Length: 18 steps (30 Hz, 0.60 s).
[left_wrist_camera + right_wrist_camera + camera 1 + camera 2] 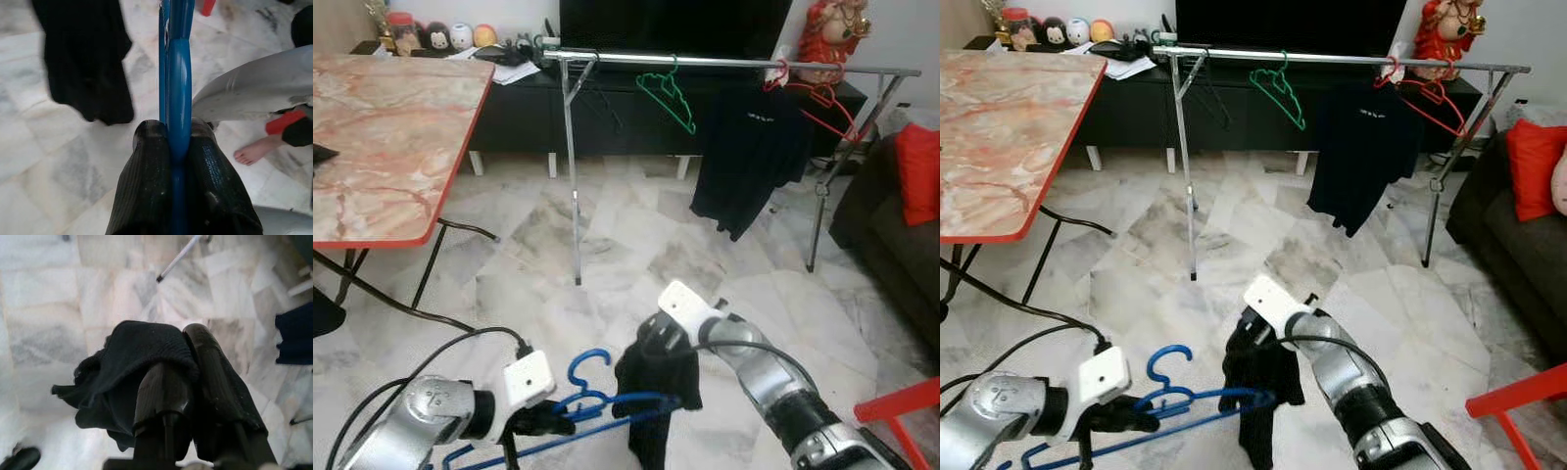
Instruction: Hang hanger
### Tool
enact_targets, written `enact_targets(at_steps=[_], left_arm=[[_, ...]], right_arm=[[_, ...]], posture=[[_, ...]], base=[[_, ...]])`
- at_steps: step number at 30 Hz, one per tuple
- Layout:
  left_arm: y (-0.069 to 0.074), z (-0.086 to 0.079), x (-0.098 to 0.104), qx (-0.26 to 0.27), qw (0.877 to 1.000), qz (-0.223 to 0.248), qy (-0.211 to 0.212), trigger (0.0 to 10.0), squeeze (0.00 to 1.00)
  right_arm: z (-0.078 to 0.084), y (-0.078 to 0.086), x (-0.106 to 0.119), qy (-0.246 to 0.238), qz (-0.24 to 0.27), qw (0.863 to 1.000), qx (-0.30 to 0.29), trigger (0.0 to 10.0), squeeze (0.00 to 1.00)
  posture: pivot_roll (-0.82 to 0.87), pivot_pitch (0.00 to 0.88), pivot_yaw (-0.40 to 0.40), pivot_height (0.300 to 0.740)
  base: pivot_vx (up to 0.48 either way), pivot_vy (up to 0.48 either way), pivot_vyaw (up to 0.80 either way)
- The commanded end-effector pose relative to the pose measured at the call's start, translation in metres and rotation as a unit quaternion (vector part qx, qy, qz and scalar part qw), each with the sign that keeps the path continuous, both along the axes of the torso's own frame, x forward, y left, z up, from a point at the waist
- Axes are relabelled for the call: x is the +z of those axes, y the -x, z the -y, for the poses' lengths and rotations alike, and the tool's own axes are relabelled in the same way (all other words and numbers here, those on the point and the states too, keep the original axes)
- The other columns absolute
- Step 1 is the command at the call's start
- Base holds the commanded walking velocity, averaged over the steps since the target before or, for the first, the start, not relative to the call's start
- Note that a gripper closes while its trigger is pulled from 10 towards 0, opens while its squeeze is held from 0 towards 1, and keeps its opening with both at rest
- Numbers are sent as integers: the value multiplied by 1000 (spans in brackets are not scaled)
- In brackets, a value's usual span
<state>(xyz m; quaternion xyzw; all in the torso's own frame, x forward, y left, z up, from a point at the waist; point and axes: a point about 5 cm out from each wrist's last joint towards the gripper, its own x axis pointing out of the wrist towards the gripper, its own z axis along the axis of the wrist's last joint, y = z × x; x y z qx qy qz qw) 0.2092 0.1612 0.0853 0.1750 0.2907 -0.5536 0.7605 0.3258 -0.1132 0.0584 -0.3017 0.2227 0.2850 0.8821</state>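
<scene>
Blue hanger [597, 403]: clamped in left gripper [540, 419], low over floor, long axis level, hook up. Black garment [658, 392]: pinched by right gripper [656, 343], hanging free behind hanger's right end. Rail [724, 64]: far ahead, above.

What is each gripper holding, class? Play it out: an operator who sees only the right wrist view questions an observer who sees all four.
Operator: My fingers pinch dark cloth. Is the other arm busy?
Observer: Yes. The left gripper is shut on a blue hanger.
Operator: Is my cloth on that hanger?
Observer: The black garment held by the right gripper hangs apart from the hanger, not on it.
Operator: Where would it hang?
Observer: On the metal rail ahead, which already carries a green hanger, a red hanger and a black shirt.
</scene>
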Motion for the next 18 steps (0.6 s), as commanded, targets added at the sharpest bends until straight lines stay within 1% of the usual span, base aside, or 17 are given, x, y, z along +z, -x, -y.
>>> enact_targets(at_steps=[1,4,5,6,8,11,14,18], left_arm=[[-6,12,6,-1,1000,23,14,10000,0],[-18,16,5,26,998,53,8,10000,0],[-22,17,5,40,997,66,5,10000,0],[-30,20,6,64,994,86,4,10000,0],[-35,22,6,76,992,102,0,10000,0],[-36,23,6,79,992,102,-2,10000,0],[-29,21,5,58,995,82,-9,10000,0],[-25,15,5,49,996,71,-18,10000,0]], right_arm=[[-6,-3,4,-2,9,1000,9,10000,0],[-9,-3,4,-5,10,1000,12,10000,0],[-10,-3,5,-6,10,1000,14,10000,0],[-11,-3,5,-8,10,1000,17,10000,0],[-11,-2,5,-9,11,1000,17,10000,0],[-10,-2,4,-9,11,1000,17,10000,0],[-6,-1,4,-8,10,1000,14,10000,0],[-4,-1,2,-6,10,1000,11,10000,0]], posture=[[39,0,-126,740],[38,0,-130,740],[33,0,-130,740],[28,0,-131,740],[28,0,-132,740],[26,0,-132,740],[21,0,-131,740],[24,0,-132,740]], base=[[0,0,0],[0,0,0],[0,0,0],[0,0,0],[0,0,0],[0,0,0],[0,0,0],[0,0,0]])
